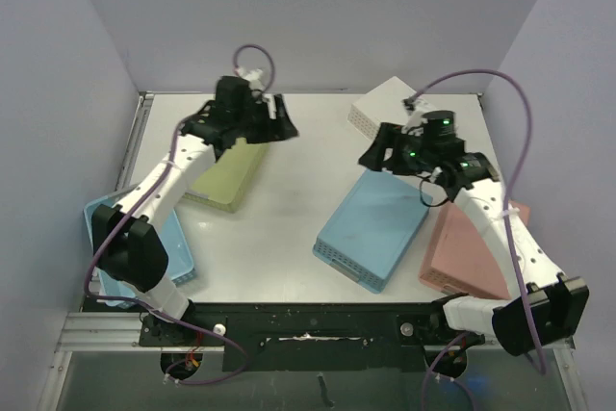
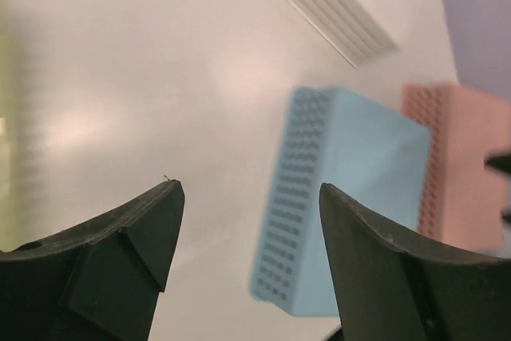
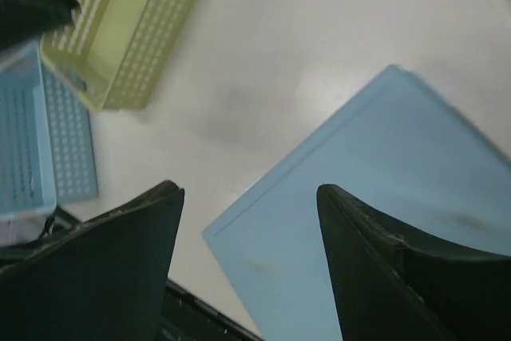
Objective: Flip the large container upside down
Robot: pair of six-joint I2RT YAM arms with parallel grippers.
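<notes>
The large container (image 1: 371, 228) is a light-blue perforated bin. It lies on the table right of centre with its flat bottom facing up. It also shows in the left wrist view (image 2: 343, 197) and the right wrist view (image 3: 383, 221). My right gripper (image 1: 375, 156) hovers above its far end, jaws open and empty (image 3: 247, 189). My left gripper (image 1: 279, 122) is raised at the back left, well away from the container. It is open with nothing between its fingers (image 2: 247, 189).
A yellow-green basket (image 1: 231, 172) lies open side up under the left arm. A smaller blue basket (image 1: 144, 238) sits at the left edge. A pink bin (image 1: 472, 252) lies bottom up at the right, and a white one (image 1: 385, 108) at the back.
</notes>
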